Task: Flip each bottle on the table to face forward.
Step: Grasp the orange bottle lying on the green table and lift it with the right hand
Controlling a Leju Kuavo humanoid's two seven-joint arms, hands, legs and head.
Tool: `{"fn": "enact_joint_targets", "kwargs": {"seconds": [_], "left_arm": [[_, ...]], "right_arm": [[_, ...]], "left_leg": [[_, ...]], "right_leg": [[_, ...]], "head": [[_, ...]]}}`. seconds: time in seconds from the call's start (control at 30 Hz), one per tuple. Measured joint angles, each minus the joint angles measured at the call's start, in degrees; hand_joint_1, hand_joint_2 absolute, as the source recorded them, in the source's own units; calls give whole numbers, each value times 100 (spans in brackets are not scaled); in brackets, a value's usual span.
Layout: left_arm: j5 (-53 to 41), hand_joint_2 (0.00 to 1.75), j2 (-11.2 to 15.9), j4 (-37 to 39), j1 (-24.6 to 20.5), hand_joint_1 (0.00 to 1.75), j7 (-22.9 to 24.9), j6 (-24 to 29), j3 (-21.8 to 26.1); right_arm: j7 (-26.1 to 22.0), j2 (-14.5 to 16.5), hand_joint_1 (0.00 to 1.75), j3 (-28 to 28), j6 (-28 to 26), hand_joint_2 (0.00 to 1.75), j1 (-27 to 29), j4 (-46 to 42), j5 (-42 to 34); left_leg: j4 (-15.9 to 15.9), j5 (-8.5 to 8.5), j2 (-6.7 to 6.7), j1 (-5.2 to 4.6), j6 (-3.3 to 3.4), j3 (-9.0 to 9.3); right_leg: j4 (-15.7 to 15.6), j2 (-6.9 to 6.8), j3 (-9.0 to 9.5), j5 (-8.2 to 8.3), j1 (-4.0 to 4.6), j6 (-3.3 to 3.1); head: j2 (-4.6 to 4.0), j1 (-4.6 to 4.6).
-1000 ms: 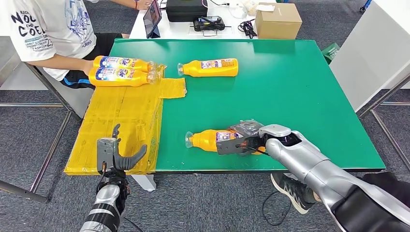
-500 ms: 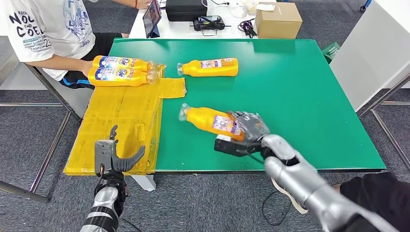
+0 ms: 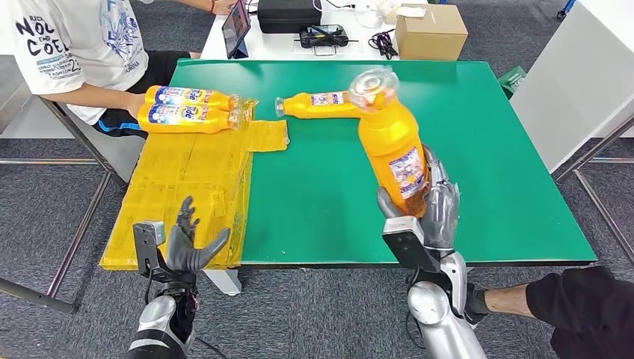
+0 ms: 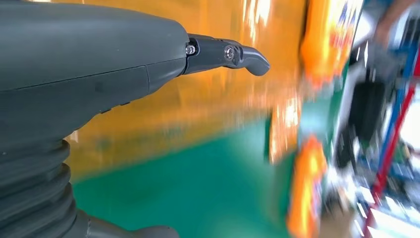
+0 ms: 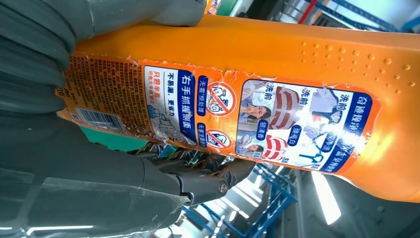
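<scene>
My right hand (image 3: 432, 203) grips an orange bottle (image 3: 390, 139) by its lower body and holds it raised above the green table (image 3: 486, 149), clear cap toward the camera. In the right wrist view the bottle (image 5: 277, 99) shows its back label, with my fingers (image 5: 198, 173) wrapped round it. A second orange bottle (image 3: 320, 105) lies on its side at the table's far middle. Two more bottles (image 3: 187, 108) lie side by side on the yellow sheet (image 3: 187, 194) at the far left. My left hand (image 3: 183, 245) hovers off the table's near left corner, fingers spread and holding nothing.
A person in a white T-shirt (image 3: 71, 45) sits at the far left corner, a hand near the two bottles. Behind the green table a white table (image 3: 344, 46) carries a tablet, a black case and a cardboard box (image 3: 430, 31). A white panel (image 3: 576, 75) stands at right.
My right hand has lifted the bottle off the table's near edge and turned it from lying flat to nearly upright. The left hand shifted slightly.
</scene>
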Motion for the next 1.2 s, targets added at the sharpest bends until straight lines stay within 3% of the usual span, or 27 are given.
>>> {"fn": "enact_joint_targets", "kwargs": {"seconds": [0.13,0.27,0.43,0.8,1.2], "left_arm": [[1117,175,79,-10,19,0,231,-1313,-252],[1572,175,185,-13,24,0,278,-1899,-430],[2199,175,401,-186,49,0,195,-2915,-803],[2245,175,607,-558,110,0,48,-3105,-1414],[2105,175,660,-580,111,0,-18,-3071,-1604]], "right_arm": [[-396,157,175,-205,150,175,154,2,-284],[-561,242,175,-297,372,175,220,17,-453],[-902,392,175,-276,1052,175,290,286,-636],[-1034,753,175,234,1730,175,330,1277,-563],[-1040,1024,175,816,2078,175,281,2112,-593]], "left_leg": [[0,0,2,1,0,0],[-1,0,3,3,-1,-1],[-1,0,2,6,-1,-1],[-1,0,2,6,-1,-1],[-2,0,1,7,-1,-1]], "right_leg": [[2,2,0,0,1,0],[2,3,-2,-1,2,0],[2,2,-1,-1,4,0],[2,3,-1,-1,4,0],[2,2,-1,-2,4,-1]], "head": [[0,-1],[0,-1],[0,-1],[0,0],[0,0]]}}
